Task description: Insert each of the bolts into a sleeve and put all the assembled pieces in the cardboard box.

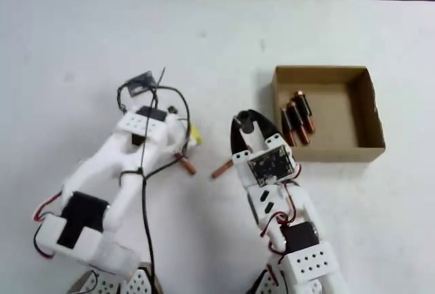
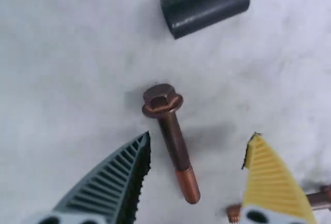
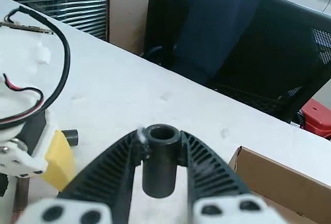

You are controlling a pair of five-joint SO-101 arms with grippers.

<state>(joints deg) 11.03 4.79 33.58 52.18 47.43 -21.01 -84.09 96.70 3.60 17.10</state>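
Sleeve (image 3: 160, 164) gripped by right fingers (image 3: 209, 175); left fingers (image 2: 121, 177) spread astride bolt (image 2: 170, 133).

A copper bolt (image 2: 171, 138) lies between the left gripper's (image 2: 200, 135) spread fingers, with a dark sleeve (image 2: 205, 5) apart beyond the bolt's head.

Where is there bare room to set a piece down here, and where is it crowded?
Free: the wide stretch of table beyond both arms, and the bare half of the cardboard box beside the three assembled pieces. Crowded: the gap between the left gripper and the right gripper, which holds a sleeve; two bolts lie there.
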